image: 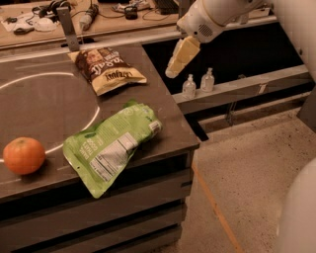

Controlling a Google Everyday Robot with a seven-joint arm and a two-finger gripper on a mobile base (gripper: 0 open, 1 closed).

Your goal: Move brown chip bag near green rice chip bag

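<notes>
The brown chip bag (pixel 106 69) lies flat at the back of the dark table, dark brown on top with a tan lower band. The green rice chip bag (pixel 111 145) lies nearer the front right corner, label panel up, its lower end overhanging the front edge. My gripper (pixel 181 58) hangs off the white arm beyond the table's right edge, right of the brown bag and above table height. It holds nothing.
An orange (pixel 23 155) sits at the front left of the table (pixel 44 108). Two small clear bottles (pixel 197 84) stand on a ledge to the right. A metal post (pixel 67 27) rises behind the brown bag. Cables clutter the back bench (pixel 64 10).
</notes>
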